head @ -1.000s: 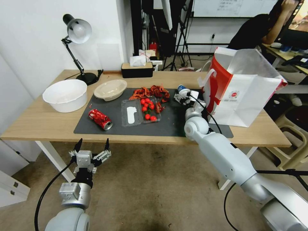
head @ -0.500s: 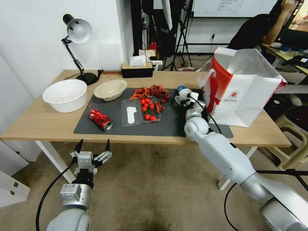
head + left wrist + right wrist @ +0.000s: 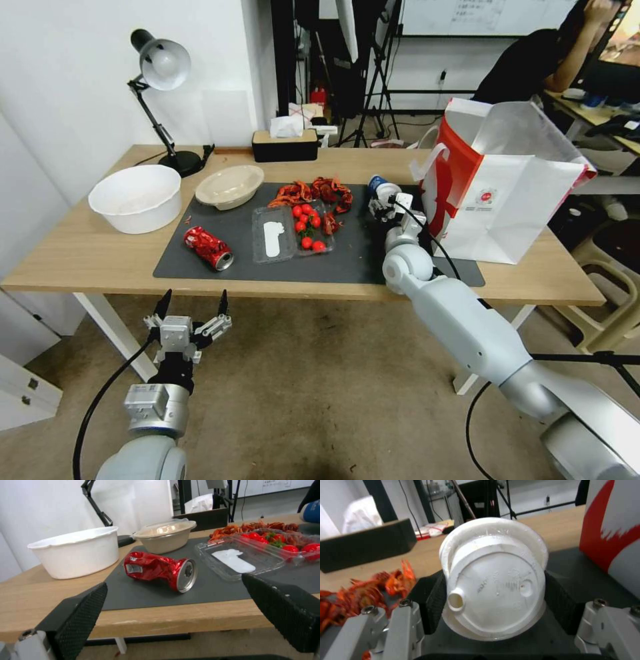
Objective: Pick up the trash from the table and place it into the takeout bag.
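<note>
Beside the takeout bag, right gripper now nudged closer, jaws pinching the paper cup, ready to lift; left gripper parked, jaws spread.

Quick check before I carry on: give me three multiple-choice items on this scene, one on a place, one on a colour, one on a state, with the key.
1. Where does the crushed can lie?
A. On the dark mat, near the table's front edge
B. Inside the white tub
C. In the takeout bag

2. What colour is the crushed can?
A. Blue
B. Red
C. Green

3. What is the right gripper doing?
A. Hanging open below the table
B. Closed on a lidded cup
C. Resting in the beige bowl

Key: 1 A, the crushed can lies on its side on the dark mat, apart from the white tub and the takeout bag. 2 B, its body is red with a silver end. 3 B, the right gripper has a pad on each side of the white-lidded cup; it is the left gripper that hangs open below the table.
</note>
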You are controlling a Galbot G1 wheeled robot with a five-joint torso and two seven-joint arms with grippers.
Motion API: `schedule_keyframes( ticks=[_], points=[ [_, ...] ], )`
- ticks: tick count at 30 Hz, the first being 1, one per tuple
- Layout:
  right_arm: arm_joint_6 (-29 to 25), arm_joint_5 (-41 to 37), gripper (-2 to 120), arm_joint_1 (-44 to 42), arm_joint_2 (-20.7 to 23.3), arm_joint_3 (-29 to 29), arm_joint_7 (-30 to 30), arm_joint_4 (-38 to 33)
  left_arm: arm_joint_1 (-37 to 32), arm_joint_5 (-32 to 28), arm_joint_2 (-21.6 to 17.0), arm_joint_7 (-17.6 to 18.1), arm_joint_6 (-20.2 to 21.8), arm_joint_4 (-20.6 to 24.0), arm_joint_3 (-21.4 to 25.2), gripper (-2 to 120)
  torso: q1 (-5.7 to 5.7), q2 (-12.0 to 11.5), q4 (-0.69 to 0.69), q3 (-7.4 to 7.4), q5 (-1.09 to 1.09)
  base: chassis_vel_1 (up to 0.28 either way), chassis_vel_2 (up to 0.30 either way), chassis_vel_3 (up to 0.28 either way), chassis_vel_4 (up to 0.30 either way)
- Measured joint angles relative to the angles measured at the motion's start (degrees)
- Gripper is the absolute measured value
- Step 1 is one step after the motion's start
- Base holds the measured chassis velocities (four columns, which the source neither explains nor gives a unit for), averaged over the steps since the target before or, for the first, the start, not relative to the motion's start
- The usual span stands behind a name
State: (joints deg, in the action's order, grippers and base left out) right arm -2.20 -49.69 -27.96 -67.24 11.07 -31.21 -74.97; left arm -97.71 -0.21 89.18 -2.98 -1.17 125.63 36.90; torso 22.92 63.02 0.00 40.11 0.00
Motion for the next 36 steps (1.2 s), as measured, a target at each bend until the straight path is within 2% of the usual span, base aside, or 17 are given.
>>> schedule_keyframes(
  ticks=[10, 27, 30, 36],
  points=[
    [0.41, -0.03, 63, -0.64, 1.87, -1.03, -1.17, -6.53, -0.02, 0.44, 0.14, 0.02, -0.21, -0.02, -0.13, 100, 0.0, 0.0, -0.01, 0.0, 0.0, 0.0, 0.0, 0.0, 0.0],
    [-4.4, -1.91, 63, 1.18, 4.45, -1.57, 5.42, -18.4, -0.12, 1.16, 0.23, 0.04, -0.74, -0.65, -0.29, 100, 0.0, 0.0, 0.0, 0.0, 0.0, 0.0, 0.0, 0.0, 0.0],
    [-4.83, -2.55, 63, 2.24, 5.32, -2.51, 6.38, -20.92, -0.11, 1.42, 0.27, 0.04, -0.75, -0.73, -0.37, 100, 0.0, 0.0, 0.01, 0.0, 0.0, 0.0, 0.0, 0.0, 0.0],
    [-2.92, -3.26, 63, 2.54, 10.12, -8.37, 6.13, -26.54, -0.1, 1.97, 0.34, 0.04, -0.76, -0.71, -0.66, 100, 0.0, 0.0, 0.02, 0.0, 0.01, 0.0, 0.0, 0.0, 0.0]
  ],
)
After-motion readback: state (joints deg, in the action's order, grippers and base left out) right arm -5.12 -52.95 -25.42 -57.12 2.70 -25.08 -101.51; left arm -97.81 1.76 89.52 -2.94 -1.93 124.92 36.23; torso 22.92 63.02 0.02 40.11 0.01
